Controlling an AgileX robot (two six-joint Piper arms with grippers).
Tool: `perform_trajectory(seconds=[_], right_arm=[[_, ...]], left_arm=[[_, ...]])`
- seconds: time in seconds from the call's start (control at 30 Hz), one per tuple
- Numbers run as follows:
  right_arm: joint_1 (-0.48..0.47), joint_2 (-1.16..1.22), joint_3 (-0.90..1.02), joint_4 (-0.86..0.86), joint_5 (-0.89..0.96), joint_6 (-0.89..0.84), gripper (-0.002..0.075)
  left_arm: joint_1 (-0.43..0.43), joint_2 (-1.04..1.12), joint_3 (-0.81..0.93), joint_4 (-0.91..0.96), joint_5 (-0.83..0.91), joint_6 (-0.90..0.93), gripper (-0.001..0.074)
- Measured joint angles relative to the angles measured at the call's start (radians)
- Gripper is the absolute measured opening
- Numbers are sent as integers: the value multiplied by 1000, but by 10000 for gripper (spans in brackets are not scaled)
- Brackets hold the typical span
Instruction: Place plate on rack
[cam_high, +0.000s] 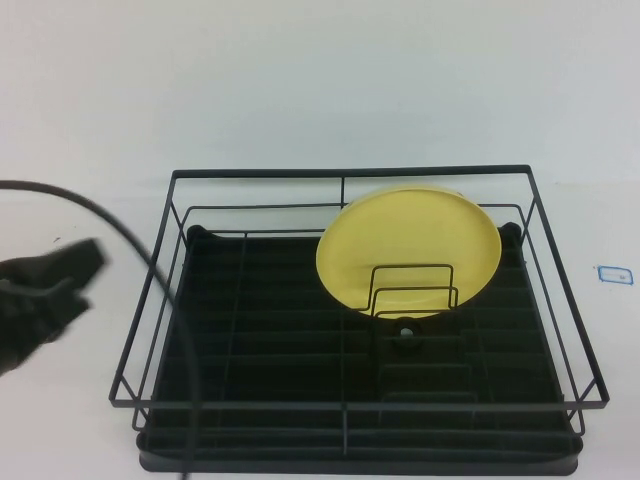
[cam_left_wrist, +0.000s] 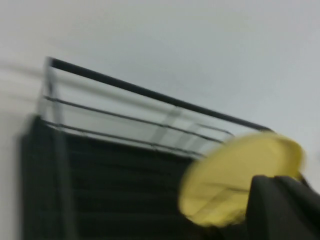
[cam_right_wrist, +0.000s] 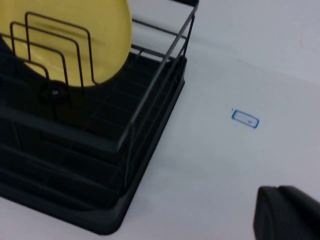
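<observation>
The yellow plate (cam_high: 405, 235) stands upright on its edge in the right half of the black wire rack (cam_high: 350, 405), leaning among the upright wire dividers (cam_high: 412, 290). My left gripper (cam_high: 85, 275) is shut and empty, above the table just outside the rack's left wall, well apart from the plate. In the left wrist view the plate (cam_left_wrist: 225, 175) shows behind the left gripper (cam_left_wrist: 277, 178), inside the rack (cam_left_wrist: 150, 92). My right gripper (cam_right_wrist: 277, 189) is shut and empty over bare table right of the rack (cam_right_wrist: 125, 215). It is out of the high view. The plate (cam_right_wrist: 100, 20) shows there too.
A black cable (cam_high: 130, 240) runs from the left arm across the rack's left front corner. A small blue-edged label (cam_high: 613, 273) lies on the white table right of the rack; it also shows in the right wrist view (cam_right_wrist: 245, 119).
</observation>
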Motion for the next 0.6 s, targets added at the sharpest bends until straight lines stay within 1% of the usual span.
perform_trajectory(seconds=[0.07,0.27,0.37,0.5,0.6], right_arm=[[0,0,14,0,4,0,-1],[0,1,43,0,31,0,-2],[0,1,45,0,43,0,-1],[0,1,45,0,51,0,-2],[0,1,45,0,51,0,-2]], left_arm=[[-14,-73,27,9,-106,6,0],[-11,-438,212,-20,-282,72,0],[-11,-585,267,-24,-334,107,0],[-11,-711,272,-27,-394,261,0],[-11,-743,279,-48,-450,242,0]])
